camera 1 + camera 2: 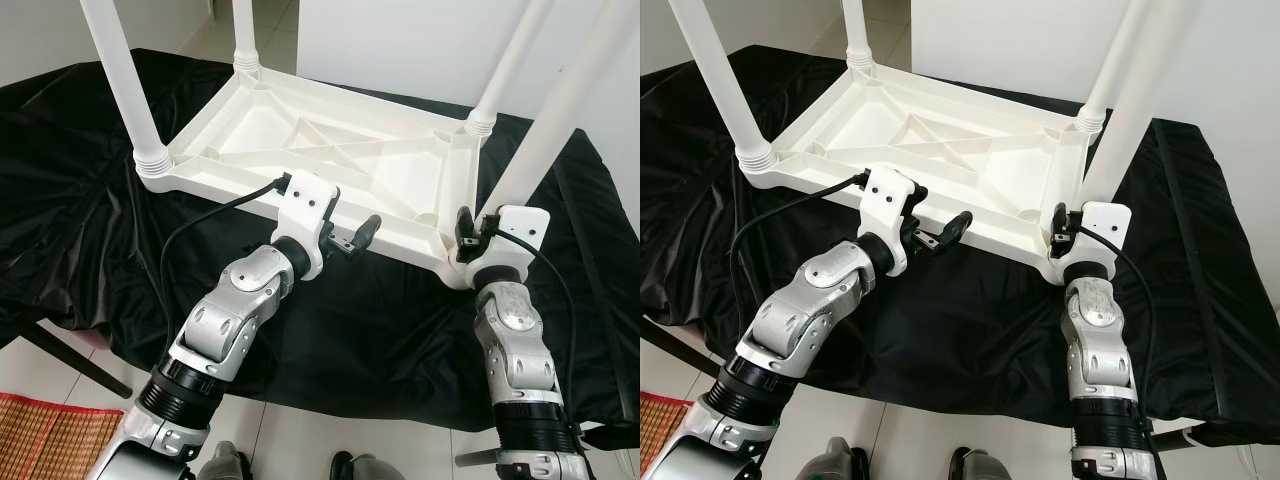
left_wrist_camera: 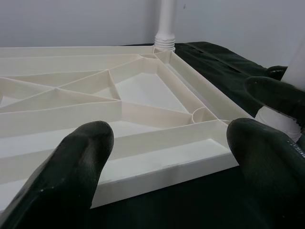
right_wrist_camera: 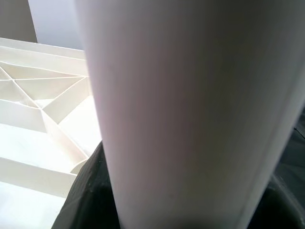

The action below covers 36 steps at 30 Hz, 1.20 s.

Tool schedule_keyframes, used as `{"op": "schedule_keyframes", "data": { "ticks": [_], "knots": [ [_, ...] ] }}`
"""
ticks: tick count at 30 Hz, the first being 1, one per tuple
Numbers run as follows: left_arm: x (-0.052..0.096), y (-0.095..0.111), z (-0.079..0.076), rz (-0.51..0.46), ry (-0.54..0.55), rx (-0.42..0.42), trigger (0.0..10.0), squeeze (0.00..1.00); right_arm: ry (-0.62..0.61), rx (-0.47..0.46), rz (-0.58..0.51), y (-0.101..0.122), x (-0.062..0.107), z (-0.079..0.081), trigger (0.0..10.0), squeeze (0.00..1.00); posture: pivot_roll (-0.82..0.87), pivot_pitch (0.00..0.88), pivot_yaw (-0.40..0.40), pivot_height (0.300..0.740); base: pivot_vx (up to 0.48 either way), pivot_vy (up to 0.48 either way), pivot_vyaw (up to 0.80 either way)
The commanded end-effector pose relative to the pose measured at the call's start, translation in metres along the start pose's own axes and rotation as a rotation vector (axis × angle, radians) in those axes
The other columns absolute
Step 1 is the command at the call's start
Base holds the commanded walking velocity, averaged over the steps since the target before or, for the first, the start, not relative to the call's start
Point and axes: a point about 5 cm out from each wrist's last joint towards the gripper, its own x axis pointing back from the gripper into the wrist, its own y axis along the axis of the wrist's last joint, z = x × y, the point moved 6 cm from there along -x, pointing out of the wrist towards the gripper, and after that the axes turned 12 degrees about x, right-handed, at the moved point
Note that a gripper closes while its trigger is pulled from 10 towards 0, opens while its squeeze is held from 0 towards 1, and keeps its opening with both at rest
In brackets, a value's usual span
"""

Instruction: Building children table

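A white plastic table lies upside down on a black cloth. Three white legs stand in its corners: near left, far left and far right. A fourth leg leans up from the near right corner, and my right gripper is shut on its lower end; in the right wrist view the leg sits close between the black fingers. My left gripper hangs open just off the table's near rim, holding nothing.
The black cloth drapes over a low surface and hangs off its front edge. White tiled floor lies below, with a red woven mat at the bottom left. A white wall stands behind the table.
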Motion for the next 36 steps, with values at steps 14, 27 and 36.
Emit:
{"op": "schedule_keyframes", "data": {
  "ticks": [14, 27, 36],
  "knots": [
    [0.006, 0.0, -0.027, 0.024, -0.181, -0.018, 10.0, 0.0, 0.136, 0.006, 0.069, -0.027, 0.013, 0.012, 10.0, 0.0, 0.02, 0.156, -0.013, 0.74, 0.0, 0.0, 0.0],
    [0.006, 0.004, -0.03, 0.018, -0.19, -0.02, 10.0, 0.0, -0.021, -0.189, 0.18, -0.047, 0.01, -0.012, 10.0, 0.0, 0.02, 0.161, -0.005, 0.74, 0.0, 0.0, 0.0],
    [0.007, 0.006, -0.03, 0.012, -0.188, -0.017, 10.0, 0.0, -0.002, -0.171, 0.187, -0.05, 0.01, -0.008, 10.0, 0.0, 0.03, 0.156, -0.006, 0.74, 0.0, 0.0, 0.0]
  ]
}}
